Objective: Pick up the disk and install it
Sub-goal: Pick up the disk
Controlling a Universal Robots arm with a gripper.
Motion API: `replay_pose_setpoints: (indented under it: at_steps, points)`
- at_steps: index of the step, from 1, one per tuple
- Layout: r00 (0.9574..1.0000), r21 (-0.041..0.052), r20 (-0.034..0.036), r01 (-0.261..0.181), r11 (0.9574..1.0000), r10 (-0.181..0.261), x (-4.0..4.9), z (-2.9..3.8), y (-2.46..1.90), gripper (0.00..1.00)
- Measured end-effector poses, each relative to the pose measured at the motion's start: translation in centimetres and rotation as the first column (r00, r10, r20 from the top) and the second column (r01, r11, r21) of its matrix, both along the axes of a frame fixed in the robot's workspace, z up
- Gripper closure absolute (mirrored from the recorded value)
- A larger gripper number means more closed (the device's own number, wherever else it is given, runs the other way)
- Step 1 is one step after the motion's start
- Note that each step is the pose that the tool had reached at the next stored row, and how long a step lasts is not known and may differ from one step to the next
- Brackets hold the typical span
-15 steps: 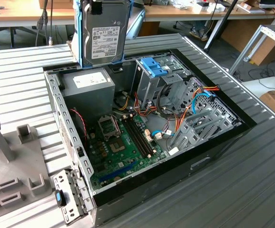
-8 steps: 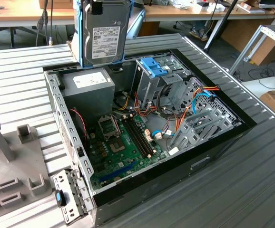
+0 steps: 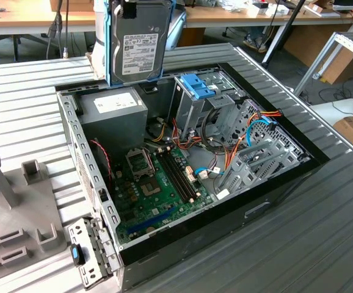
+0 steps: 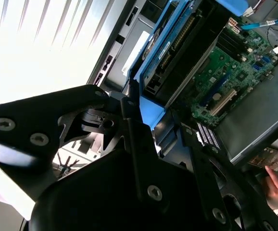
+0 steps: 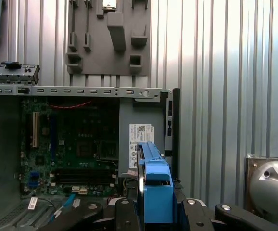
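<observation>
First wrist view: pincer (image 5: 156,212) grips the disk (image 5: 154,180).

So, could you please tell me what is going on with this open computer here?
The robot arm's claw is shut on the disk, with the drive's blue rail clamped in it. In the exterior view the disk hangs upright, label showing, above the open computer case, roughly over the grey power-supply box. It is not yet in the metal cage under the blue latch, so it has been picked up but not installed.
</observation>
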State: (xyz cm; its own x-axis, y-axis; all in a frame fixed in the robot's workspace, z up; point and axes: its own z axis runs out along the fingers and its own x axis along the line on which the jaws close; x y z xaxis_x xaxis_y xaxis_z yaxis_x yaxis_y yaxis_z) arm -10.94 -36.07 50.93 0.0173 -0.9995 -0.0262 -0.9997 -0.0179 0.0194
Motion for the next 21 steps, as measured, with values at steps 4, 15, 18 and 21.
replay_pose_setpoints:
  at_steps: [4,15,18,21]
  points:
    - [1.0000,0.0000,0.0000,0.000,1.0000,0.000,0.75,0.00,0.03,0.64]
    - [1.0000,0.0000,-0.0001,0.000,1.0000,0.000,2.54,-0.01,-0.20,0.64]
    - [1.0000,0.0001,0.0000,0.000,1.0000,0.000,2.81,-0.03,-0.99,0.64]
    - [1.0000,0.0000,0.0000,0.000,1.0000,0.000,3.10,-0.04,-2.48,0.64]
